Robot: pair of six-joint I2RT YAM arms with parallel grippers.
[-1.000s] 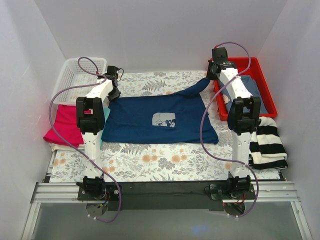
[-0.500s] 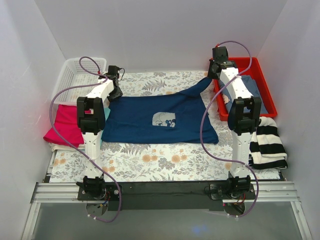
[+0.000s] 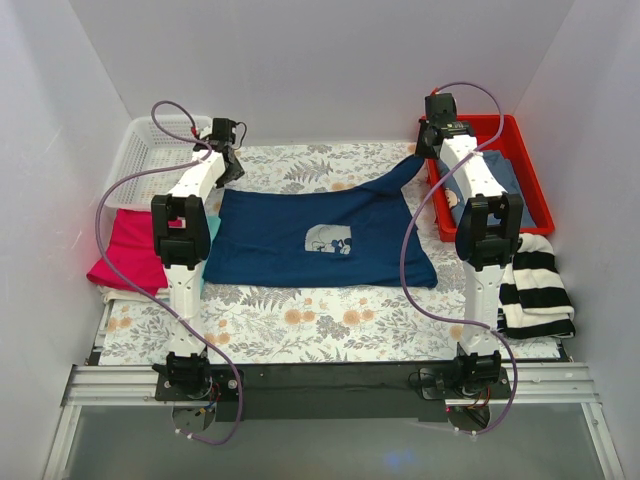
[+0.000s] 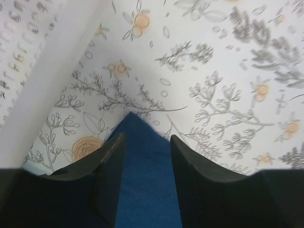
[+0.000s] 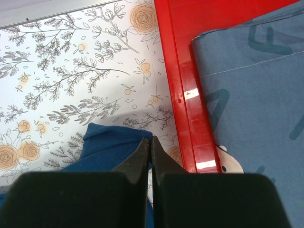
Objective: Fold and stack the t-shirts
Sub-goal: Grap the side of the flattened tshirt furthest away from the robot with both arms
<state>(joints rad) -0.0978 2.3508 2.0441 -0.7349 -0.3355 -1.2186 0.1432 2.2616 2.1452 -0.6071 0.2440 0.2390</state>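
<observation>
The navy t-shirt (image 3: 320, 240) with a pale-blue chest print lies spread on the floral cloth. My left gripper (image 3: 228, 165) is open just over its far-left corner. In the left wrist view the navy corner (image 4: 142, 180) lies between the open fingers of the left gripper (image 4: 147, 137). My right gripper (image 3: 425, 152) is shut on the shirt's far-right end, which is drawn out toward the red tray. In the right wrist view the navy cloth (image 5: 104, 142) bunches at the shut tips of the right gripper (image 5: 151, 138). A red-pink tee (image 3: 130, 250), a teal sliver (image 3: 212, 232) and a cream one (image 3: 120, 293) lie stacked at left.
A red tray (image 3: 520, 140) at the far right holds a grey-blue printed shirt (image 3: 500, 175); its rim (image 5: 183, 71) is right beside the right gripper. A black-and-white striped garment (image 3: 540, 285) lies at the right edge. A white basket (image 3: 150, 150) stands far left. White walls enclose the table.
My left gripper has moved toward the far edge, still just over the shirt's far-left corner, which now lies flat. The right gripper has not moved.
</observation>
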